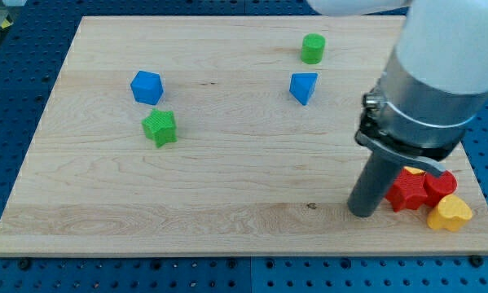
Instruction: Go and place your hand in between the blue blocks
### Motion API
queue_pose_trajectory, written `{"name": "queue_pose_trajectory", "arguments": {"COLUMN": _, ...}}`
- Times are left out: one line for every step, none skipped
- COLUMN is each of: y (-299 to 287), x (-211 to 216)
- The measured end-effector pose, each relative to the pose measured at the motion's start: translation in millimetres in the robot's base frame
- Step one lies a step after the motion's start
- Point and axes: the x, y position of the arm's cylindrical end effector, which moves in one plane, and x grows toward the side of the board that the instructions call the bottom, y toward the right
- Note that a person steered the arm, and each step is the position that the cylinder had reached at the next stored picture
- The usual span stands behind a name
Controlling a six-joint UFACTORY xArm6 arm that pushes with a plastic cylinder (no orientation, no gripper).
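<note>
A blue cube (147, 87) sits at the board's upper left. A blue triangular block (303, 87) sits right of centre near the top. My tip (362, 212) rests on the board at the lower right, far below and right of the blue triangular block and far from the blue cube. It stands just left of a red block (404, 192).
A green star block (160, 128) lies just below the blue cube. A green cylinder (313, 49) stands above the blue triangular block. Two red blocks (439, 187) and a yellow block (450, 214) cluster at the board's lower right edge. The wooden board (227, 179) lies on a blue perforated table.
</note>
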Motion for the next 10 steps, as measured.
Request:
{"name": "queue_pose_trajectory", "arguments": {"y": -4.3, "x": 0.0}}
{"name": "queue_pose_trajectory", "arguments": {"y": -11.7, "x": 0.0}}
{"name": "queue_pose_trajectory", "arguments": {"y": -50.8, "x": 0.0}}
{"name": "queue_pose_trajectory", "arguments": {"y": -65.8, "x": 0.0}}
{"name": "queue_pose_trajectory", "arguments": {"y": -65.8, "x": 0.0}}
{"name": "queue_pose_trajectory", "arguments": {"y": -65.8, "x": -12.4}}
{"name": "queue_pose_trajectory", "arguments": {"y": -67.7, "x": -37.6}}
{"name": "queue_pose_trajectory", "arguments": {"y": -67.7, "x": -67.1}}
{"name": "queue_pose_trajectory", "arguments": {"y": -68.1, "x": -91.6}}
{"name": "queue_pose_trajectory", "arguments": {"y": -87.6, "x": -104.8}}
